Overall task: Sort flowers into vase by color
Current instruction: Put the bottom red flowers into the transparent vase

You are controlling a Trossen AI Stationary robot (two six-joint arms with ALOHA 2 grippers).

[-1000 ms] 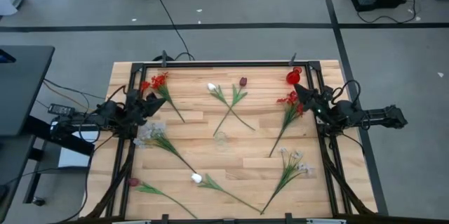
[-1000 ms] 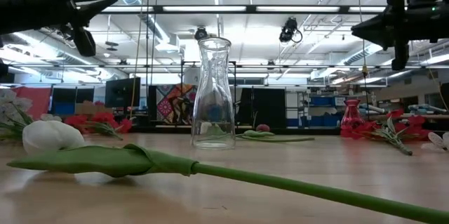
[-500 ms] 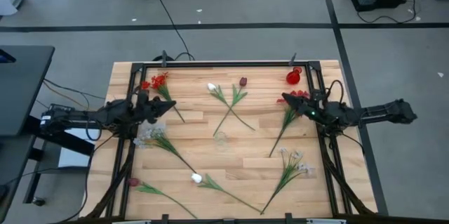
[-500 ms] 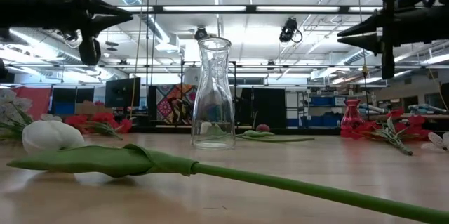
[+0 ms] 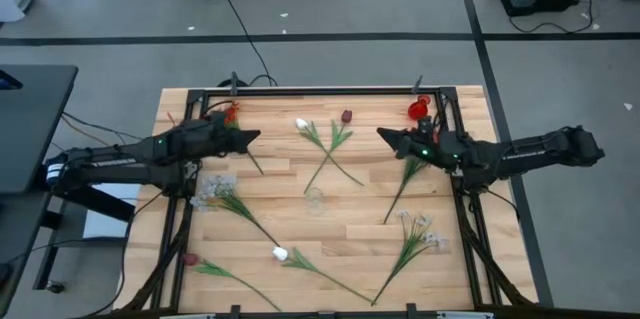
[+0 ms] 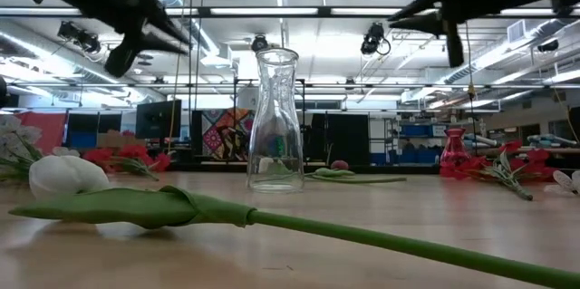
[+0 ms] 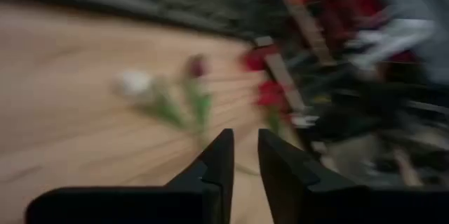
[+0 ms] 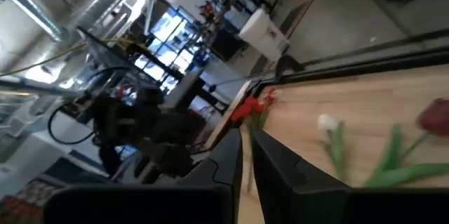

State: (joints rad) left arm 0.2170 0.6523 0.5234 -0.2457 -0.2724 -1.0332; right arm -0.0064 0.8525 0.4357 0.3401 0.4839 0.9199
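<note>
My left wrist view is blurred, far side hard to make out. My left gripper (image 5: 254, 136) fingers (image 7: 219, 155) stand slightly parted, holding nothing. My right gripper (image 5: 383, 135) fingers (image 8: 231, 148) sit nearly together, empty. Flowers (image 5: 330, 144) lie on the table (image 5: 300, 229) between and below both fingertips, clear vase (image 6: 275, 119) beyond them.

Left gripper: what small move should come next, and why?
Probably lower it toward the red flower at the table's far left. The left gripper hangs empty beside that stem above the table, jaws slightly apart, and the clear vase holds no flowers yet.
</note>
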